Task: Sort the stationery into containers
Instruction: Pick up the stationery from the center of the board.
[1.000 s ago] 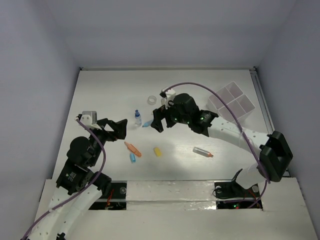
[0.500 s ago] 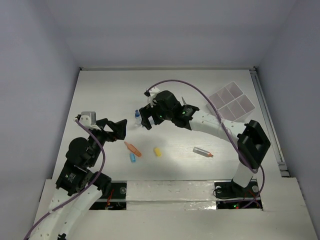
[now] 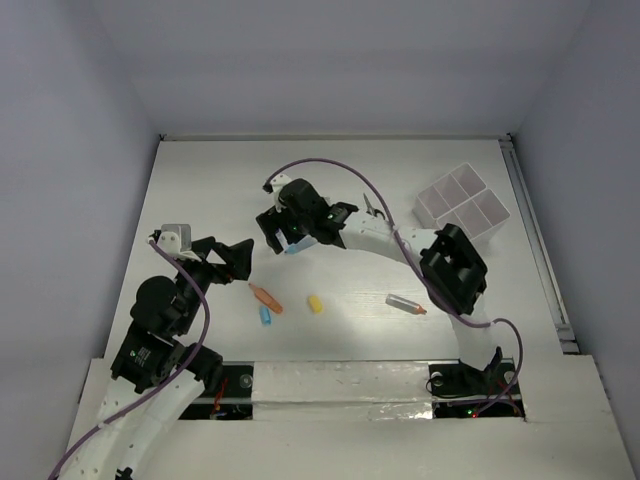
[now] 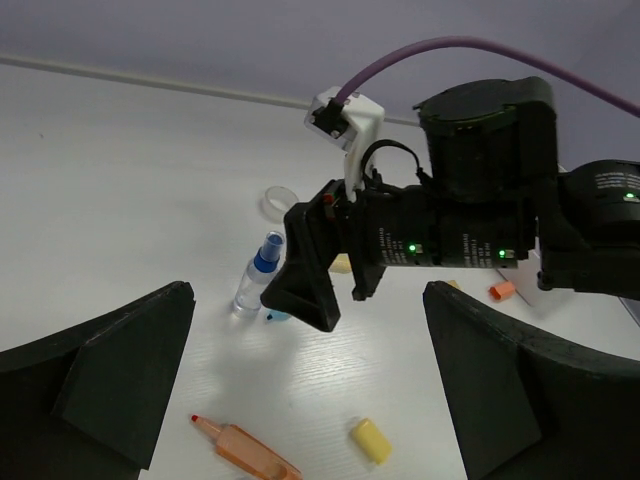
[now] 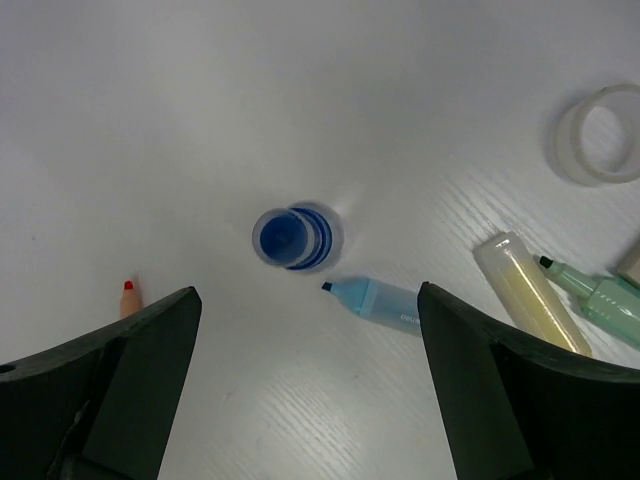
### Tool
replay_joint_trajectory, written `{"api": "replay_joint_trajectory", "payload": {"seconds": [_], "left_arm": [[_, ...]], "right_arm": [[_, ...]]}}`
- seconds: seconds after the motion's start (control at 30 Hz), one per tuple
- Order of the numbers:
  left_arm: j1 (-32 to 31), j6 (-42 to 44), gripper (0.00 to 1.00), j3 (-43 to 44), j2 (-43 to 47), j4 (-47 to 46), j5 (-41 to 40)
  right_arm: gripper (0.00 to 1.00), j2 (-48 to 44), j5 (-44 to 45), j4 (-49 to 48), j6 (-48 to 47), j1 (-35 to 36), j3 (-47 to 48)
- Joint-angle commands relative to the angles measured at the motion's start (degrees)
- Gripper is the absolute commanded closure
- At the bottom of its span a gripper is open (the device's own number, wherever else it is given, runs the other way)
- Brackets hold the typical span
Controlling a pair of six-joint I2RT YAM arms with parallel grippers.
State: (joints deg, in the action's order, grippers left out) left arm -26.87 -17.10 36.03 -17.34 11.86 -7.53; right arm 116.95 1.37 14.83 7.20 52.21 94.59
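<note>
Nearest the arm bases, the left gripper hangs above the counter with its jaws spread as wide as they go and nothing between them. Just beyond it lie an orange marker, a small blue cap beside that and a yellow cap. A grey pen with an orange tip lies well apart to the right. Farther back, the right gripper is poised over the blue-capped bottle, which stands upright. Its jaws are wide open on either side, clear of the bottle and holding nothing. A blue highlighter lies just beside the bottle. A yellow highlighter and a green one lie next to each other, with the clear tape ring beyond them. Farthest off, at the right rear of the counter, sits the divided tray, its compartments holding no stationery.
</note>
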Motion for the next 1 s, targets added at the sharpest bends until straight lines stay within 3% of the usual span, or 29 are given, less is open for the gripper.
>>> {"api": "replay_joint_trajectory", "payload": {"seconds": [0.0,0.2,0.5,0.77,0.97], "left_arm": [[0.4,-0.2,0.01,0.4,0.1,-2.5,0.8],[0.4,-0.2,0.01,0.4,0.2,-2.5,1.0],[0.4,-0.1,0.01,0.4,0.5,-2.7,1.2],[0.4,-0.1,0.01,0.4,0.6,-2.8,1.4],[0.4,-0.2,0.01,0.4,1.3,-2.9,1.2]], "right_arm": [[0.06,1.8,1.8,-0.2,-1.7,0.3,5.8],[0.1,7.4,2.0,0.8,-1.5,0.3,10.7],[0.31,9.8,3.6,0.5,-0.5,0.3,12.1],[0.76,10.3,3.6,0.3,0.6,0.3,13.9],[0.87,2.9,8.8,-3.4,1.9,0.3,10.7]]}}
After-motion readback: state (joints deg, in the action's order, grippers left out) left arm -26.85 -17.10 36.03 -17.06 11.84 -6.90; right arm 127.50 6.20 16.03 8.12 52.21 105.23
